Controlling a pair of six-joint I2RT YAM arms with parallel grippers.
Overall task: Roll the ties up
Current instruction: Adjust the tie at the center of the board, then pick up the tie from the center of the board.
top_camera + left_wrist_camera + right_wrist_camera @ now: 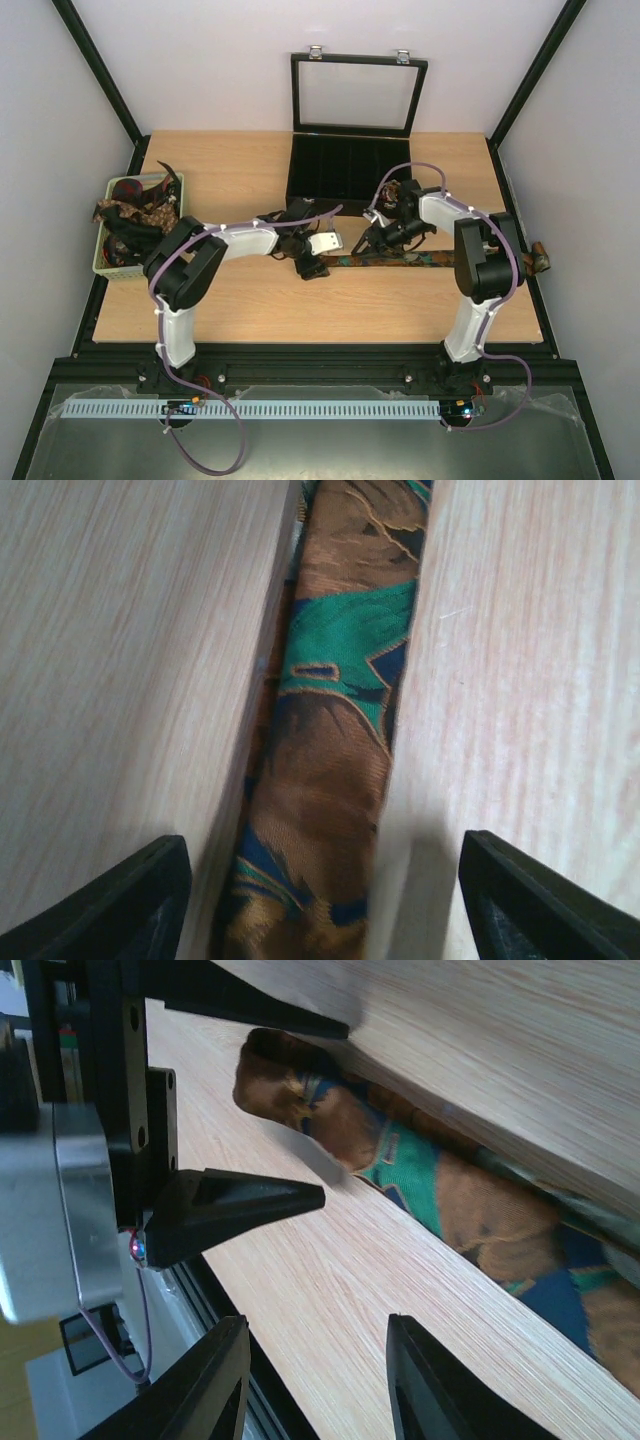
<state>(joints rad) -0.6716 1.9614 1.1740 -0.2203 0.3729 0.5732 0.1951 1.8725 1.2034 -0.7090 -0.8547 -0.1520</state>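
One tie (420,260), brown with green and blue patches, lies flat across the table, its right end hanging past the right edge. My left gripper (312,265) is open over its left end; in the left wrist view the tie (335,760) runs between the two spread fingertips (130,905). My right gripper (372,240) is open and empty just right of it. In the right wrist view the tie's narrow end (290,1075) lies between the left gripper's fingers (240,1205), and my own gripper (310,1380) hovers over bare wood. More ties (135,215) sit bundled in the basket.
A pale green basket (105,262) stands at the left edge. A black compartmented box (345,170) with its glass lid raised stands at the back centre. The table's near edge and black frame (250,1360) lie well away from the right gripper.
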